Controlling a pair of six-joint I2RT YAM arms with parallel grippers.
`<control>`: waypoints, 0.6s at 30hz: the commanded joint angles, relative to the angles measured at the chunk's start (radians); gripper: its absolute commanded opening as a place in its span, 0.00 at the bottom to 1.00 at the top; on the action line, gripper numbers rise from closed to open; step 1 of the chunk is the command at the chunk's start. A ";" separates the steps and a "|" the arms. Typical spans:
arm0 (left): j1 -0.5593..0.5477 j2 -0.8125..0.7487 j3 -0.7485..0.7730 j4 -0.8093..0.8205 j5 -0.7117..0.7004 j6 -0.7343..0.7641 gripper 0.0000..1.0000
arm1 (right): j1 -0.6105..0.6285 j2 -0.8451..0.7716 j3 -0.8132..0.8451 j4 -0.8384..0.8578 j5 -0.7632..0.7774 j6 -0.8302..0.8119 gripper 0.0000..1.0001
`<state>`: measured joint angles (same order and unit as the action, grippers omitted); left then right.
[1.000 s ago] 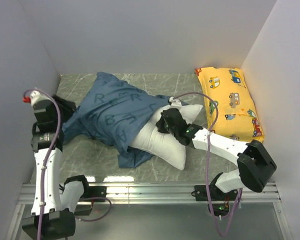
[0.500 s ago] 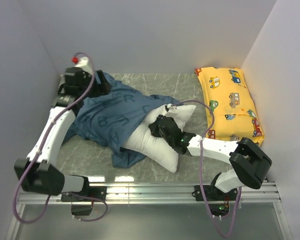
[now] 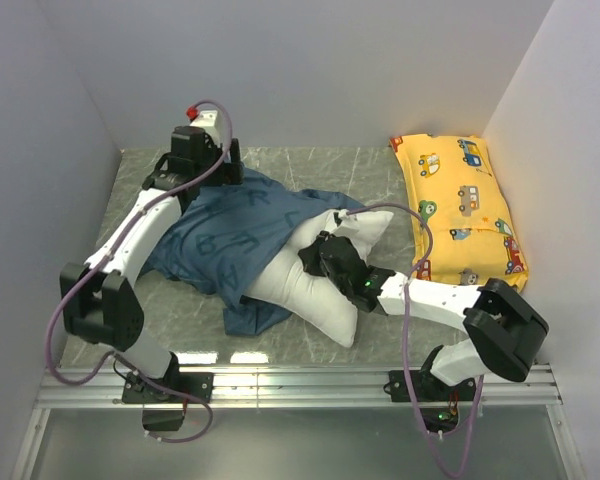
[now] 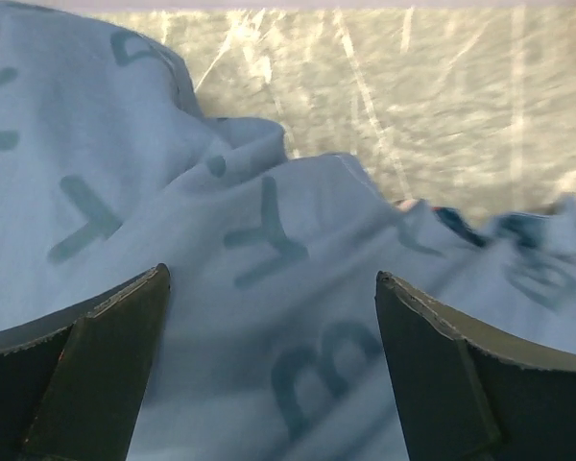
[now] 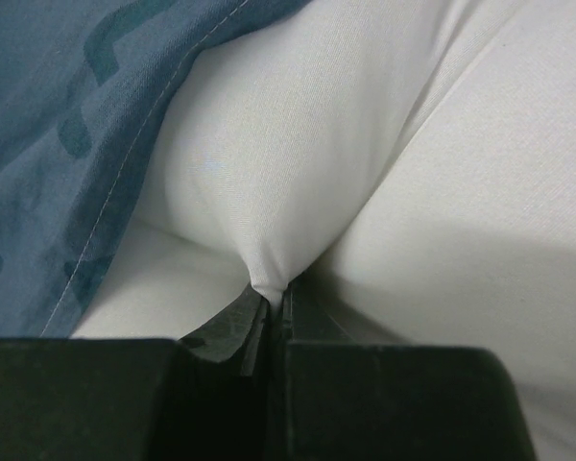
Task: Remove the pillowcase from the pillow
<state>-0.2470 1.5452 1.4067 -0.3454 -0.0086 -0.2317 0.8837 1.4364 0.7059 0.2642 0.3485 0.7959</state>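
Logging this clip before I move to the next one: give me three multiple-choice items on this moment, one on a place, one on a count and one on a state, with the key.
1. The yellow pillow lies: A, along the right wall; B, between the arm bases; C, under the left arm.
2. Pillows in view: A, one; B, two; C, three.
3. The right jaws are: A, open in the air; B, shut on the white pillow; C, shut on a cable.

Key: A, the top view shows it against that wall. B, there is only the yellow one and the white one, which is partly inside the blue pillowcase. B, the right wrist view shows white fabric pinched between closed jaws.
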 commanded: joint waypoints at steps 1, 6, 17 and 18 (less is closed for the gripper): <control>-0.029 0.064 0.055 0.008 -0.096 0.064 0.93 | 0.026 0.055 -0.086 -0.341 -0.051 0.002 0.00; -0.067 0.098 0.054 -0.003 -0.125 0.104 0.93 | 0.024 0.032 -0.088 -0.359 -0.043 -0.004 0.00; -0.087 0.167 0.103 -0.041 -0.341 0.066 0.00 | -0.008 -0.068 -0.005 -0.477 -0.019 -0.049 0.00; -0.084 0.174 0.110 -0.043 -0.384 0.058 0.00 | -0.014 -0.086 0.001 -0.493 -0.016 -0.060 0.00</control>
<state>-0.3359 1.7023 1.4590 -0.3721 -0.2291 -0.1547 0.8806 1.3632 0.7399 0.1303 0.3504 0.7868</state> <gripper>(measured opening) 0.015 0.042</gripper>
